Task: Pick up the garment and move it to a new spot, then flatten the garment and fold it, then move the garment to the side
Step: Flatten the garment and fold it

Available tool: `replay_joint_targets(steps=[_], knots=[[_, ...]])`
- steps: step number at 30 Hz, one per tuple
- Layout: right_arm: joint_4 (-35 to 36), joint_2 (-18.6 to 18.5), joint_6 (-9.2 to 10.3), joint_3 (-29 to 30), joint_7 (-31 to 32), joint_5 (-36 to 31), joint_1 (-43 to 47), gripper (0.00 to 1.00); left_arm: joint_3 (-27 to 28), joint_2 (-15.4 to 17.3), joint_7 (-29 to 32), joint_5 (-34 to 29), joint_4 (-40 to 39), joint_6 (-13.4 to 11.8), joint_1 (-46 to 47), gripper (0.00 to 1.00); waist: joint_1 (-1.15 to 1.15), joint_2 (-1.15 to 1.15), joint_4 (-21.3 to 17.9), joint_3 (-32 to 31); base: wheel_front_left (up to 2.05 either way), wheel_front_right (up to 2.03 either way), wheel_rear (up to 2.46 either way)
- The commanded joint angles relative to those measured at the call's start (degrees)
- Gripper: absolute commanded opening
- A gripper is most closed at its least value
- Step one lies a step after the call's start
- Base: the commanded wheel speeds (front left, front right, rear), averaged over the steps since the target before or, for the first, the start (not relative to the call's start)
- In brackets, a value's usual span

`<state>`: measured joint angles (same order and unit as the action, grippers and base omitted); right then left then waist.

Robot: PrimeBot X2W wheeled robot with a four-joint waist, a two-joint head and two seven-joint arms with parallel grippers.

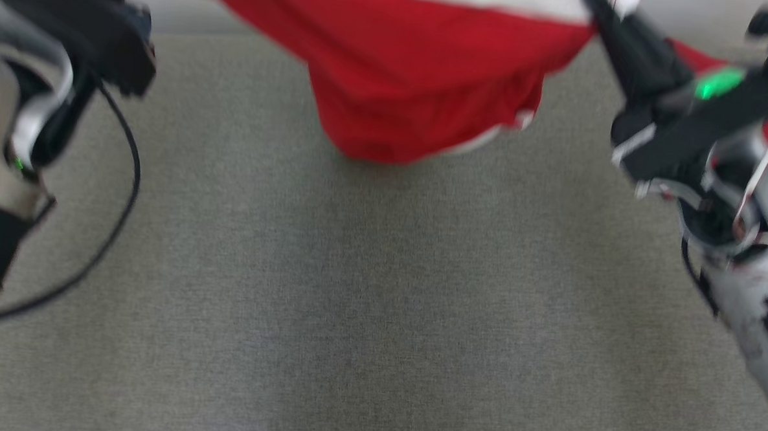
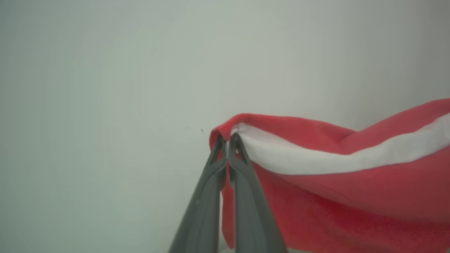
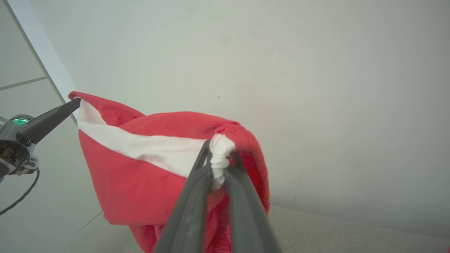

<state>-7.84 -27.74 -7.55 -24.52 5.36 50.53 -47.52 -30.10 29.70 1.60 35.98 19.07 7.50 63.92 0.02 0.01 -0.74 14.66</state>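
The garment (image 1: 416, 81) is red with a white band and hangs stretched between my two arms above the grey surface, its lower fold sagging close to it. My left gripper (image 2: 227, 142) is shut on one top corner of the garment (image 2: 351, 196), where red cloth meets the white band. My right gripper (image 3: 219, 158) is shut on a bunched piece of the white band at the other end of the garment (image 3: 140, 175). The right wrist view also shows the left gripper (image 3: 75, 103) pinching its far corner. In the head view the right arm's dark fingers (image 1: 631, 51) reach up to the cloth's top edge.
A grey fabric surface (image 1: 380, 293) spreads wide under the hanging cloth. A pale wall (image 2: 105, 88) stands behind it. A black cable (image 1: 126, 185) loops from the left arm over the surface's left side.
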Motion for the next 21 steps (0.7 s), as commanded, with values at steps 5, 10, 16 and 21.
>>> replay_joint_targets(steps=[5, 10, 16, 21], knots=[[-6.84, 3.7, 0.17, 2.59, 5.3, 5.39, -15.67, 0.0, -4.09, -0.11, -0.79, 4.35, 8.71, -0.09, 14.95, 0.0, -0.02, -0.01, -0.45, 9.65, 0.0, 0.0, 0.0], [-14.0, 5.41, 0.16, 2.57, 7.45, 4.41, -27.59, 0.0, -5.94, -1.11, -2.32, 7.18, 15.69, -0.09, 26.1, 0.0, -0.02, -0.01, -0.59, 12.96, 0.0, 0.0, 0.0], [-20.66, 7.03, 0.17, 0.71, 7.04, 2.68, -38.19, 0.0, -8.9, -1.82, -5.04, 9.37, 21.64, -0.09, 35.95, 0.0, -0.02, -0.01, -1.32, 15.46, 0.0, 0.0, 0.0], [-23.91, 7.17, 0.17, -0.46, 5.69, 2.4, -42.07, 0.0, -10.67, -2.54, -7.72, 11.83, 24.64, -0.09, 39.41, 0.0, -0.02, -0.01, -1.49, 16.44, 0.0, 0.0, 0.0]])
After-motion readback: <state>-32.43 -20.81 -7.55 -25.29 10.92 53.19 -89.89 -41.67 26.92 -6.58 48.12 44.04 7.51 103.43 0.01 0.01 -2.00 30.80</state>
